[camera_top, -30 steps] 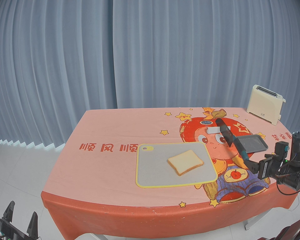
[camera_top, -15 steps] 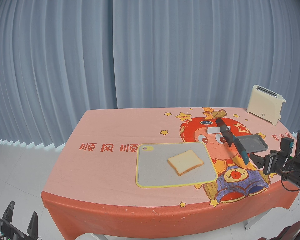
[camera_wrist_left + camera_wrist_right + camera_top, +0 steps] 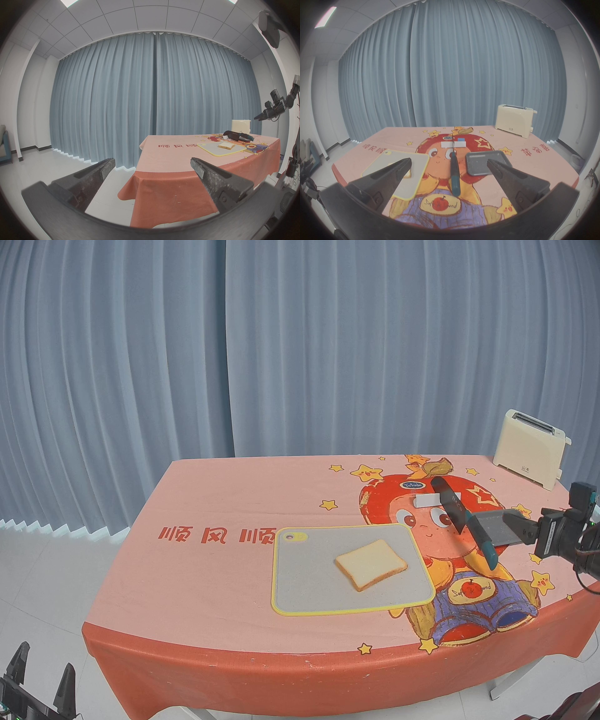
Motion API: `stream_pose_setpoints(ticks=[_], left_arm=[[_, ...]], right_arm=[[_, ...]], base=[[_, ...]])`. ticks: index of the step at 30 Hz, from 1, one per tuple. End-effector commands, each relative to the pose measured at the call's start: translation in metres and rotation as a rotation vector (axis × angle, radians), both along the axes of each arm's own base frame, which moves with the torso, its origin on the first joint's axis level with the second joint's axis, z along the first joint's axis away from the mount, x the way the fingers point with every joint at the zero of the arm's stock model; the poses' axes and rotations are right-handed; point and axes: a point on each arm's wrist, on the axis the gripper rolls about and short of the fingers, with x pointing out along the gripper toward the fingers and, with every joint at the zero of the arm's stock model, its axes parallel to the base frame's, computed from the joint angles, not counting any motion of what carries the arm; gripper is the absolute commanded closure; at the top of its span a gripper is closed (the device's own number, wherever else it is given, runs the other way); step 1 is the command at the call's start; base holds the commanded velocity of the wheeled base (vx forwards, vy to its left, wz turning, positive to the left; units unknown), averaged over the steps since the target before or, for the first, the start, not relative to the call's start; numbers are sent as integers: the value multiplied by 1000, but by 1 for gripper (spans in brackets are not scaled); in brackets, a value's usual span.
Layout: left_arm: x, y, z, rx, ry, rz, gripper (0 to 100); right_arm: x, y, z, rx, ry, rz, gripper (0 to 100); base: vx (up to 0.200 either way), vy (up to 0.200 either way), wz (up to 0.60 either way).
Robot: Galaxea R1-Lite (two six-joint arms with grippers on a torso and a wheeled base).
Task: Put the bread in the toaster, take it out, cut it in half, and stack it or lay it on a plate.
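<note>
A slice of bread (image 3: 370, 564) lies flat on the grey, yellow-rimmed cutting board (image 3: 312, 590). Right of the board lies a knife (image 3: 465, 518) with a teal handle, its dark blade pointing toward the far side. A small grey plate (image 3: 494, 532) sits beside the knife, and the cream toaster (image 3: 530, 449) stands at the far right corner. My right gripper (image 3: 509, 522) hovers open and holding nothing over the plate, just right of the knife handle. In the right wrist view its open fingers (image 3: 515, 179) frame the knife (image 3: 454, 175) and plate (image 3: 487, 162). My left gripper (image 3: 152, 162) hangs open, low and well left of the table.
A pink printed cloth covers the table (image 3: 219, 565); its left half is bare. A small white label (image 3: 428, 500) lies under the knife blade. Blue curtains hang behind the table. The table's right edge runs close under my right arm.
My right gripper has risen from the knife's handle end, now over the plate. Knife, bread and left arm have not moved.
</note>
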Motion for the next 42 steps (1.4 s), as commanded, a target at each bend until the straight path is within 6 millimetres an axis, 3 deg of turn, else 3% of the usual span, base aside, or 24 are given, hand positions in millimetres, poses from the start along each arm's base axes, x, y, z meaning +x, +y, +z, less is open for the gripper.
stream_pose_setpoints(ticks=[1,4,10,22,37,42], left_arm=[[0,0,-5,-1,1,1,0],[0,0,-5,-1,1,1,0],[0,0,-5,-1,0,1,0],[0,0,-5,-1,0,1,0],[0,0,-5,-1,0,1,0],[0,0,-5,-1,0,1,0]], right_arm=[[20,-3,13,19,-15,18,0],[32,-1,10,20,7,30,0],[63,-2,-24,12,131,18,0],[79,0,-50,15,222,37,0],[89,3,-67,22,172,40,0],[104,-3,-71,21,146,17,0]], base=[[0,0,0],[0,0,0],[0,0,0],[0,0,0],[0,0,0],[0,0,0]])
